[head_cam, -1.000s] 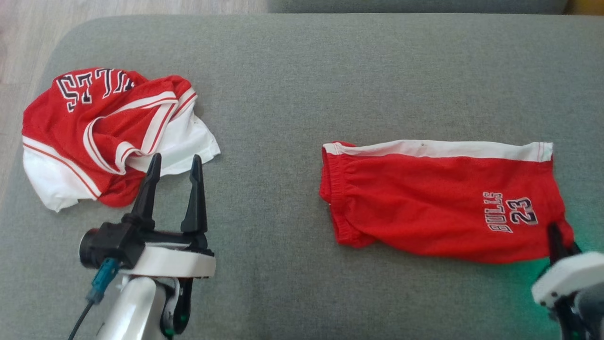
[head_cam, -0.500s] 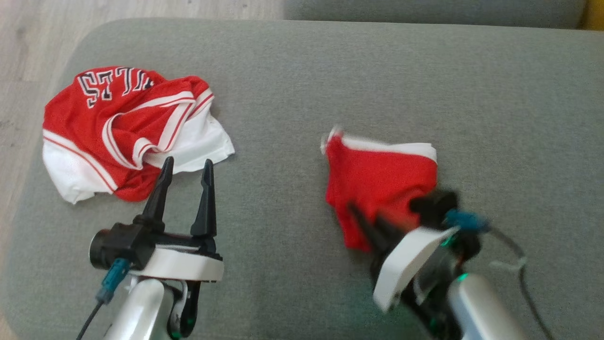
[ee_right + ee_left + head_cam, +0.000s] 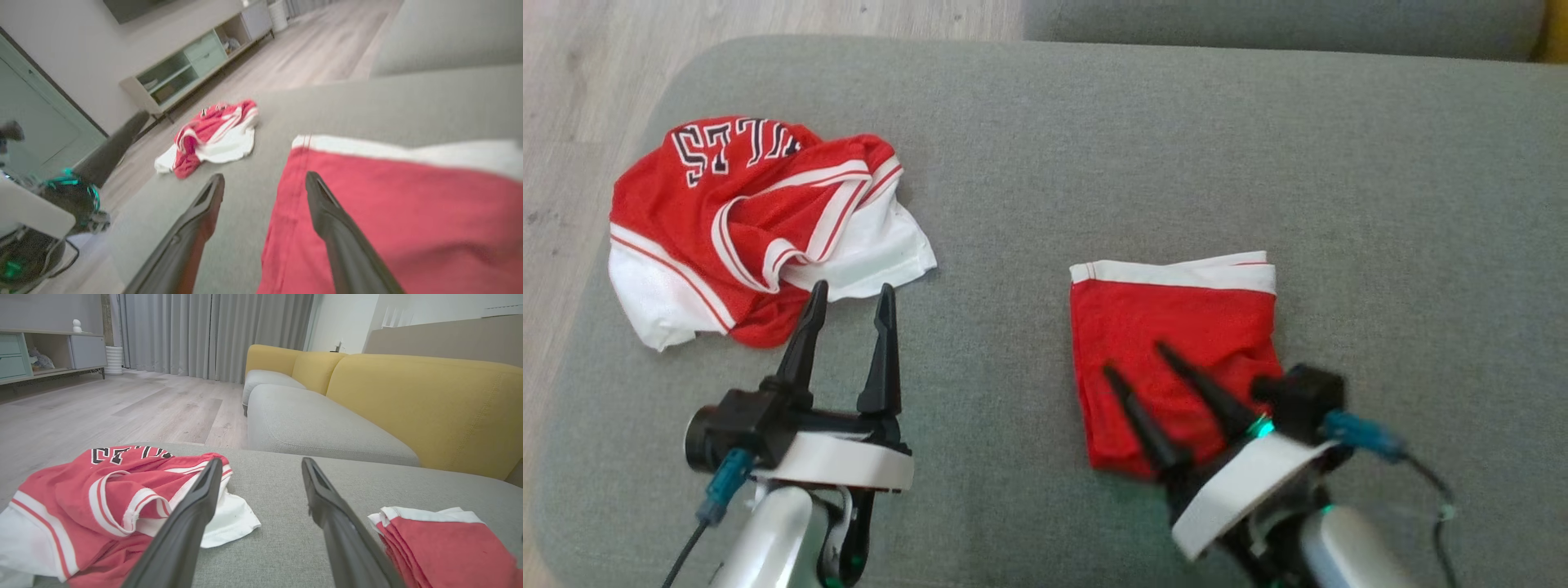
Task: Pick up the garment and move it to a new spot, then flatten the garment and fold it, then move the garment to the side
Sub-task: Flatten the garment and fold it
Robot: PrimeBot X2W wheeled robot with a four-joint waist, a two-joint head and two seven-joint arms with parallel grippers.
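Right end effector (image 3: 1134,359) spread, I see it over the folded shorts (image 3: 1176,310) on the grey cushion (image 3: 1045,163), right of centre; left end effector (image 3: 852,287) spread too, just beside the crumpled jersey (image 3: 743,212)

crumpled red jersey (image 3: 752,212) | grey cushion (image 3: 1094,147) | yellow backrest (image 3: 408,400) | perhaps white pot (image 3: 114,359)

Left tool (image 3: 261,461) spread wide between crumpled jersey (image 3: 102,502) and folded shorts (image 3: 445,543)
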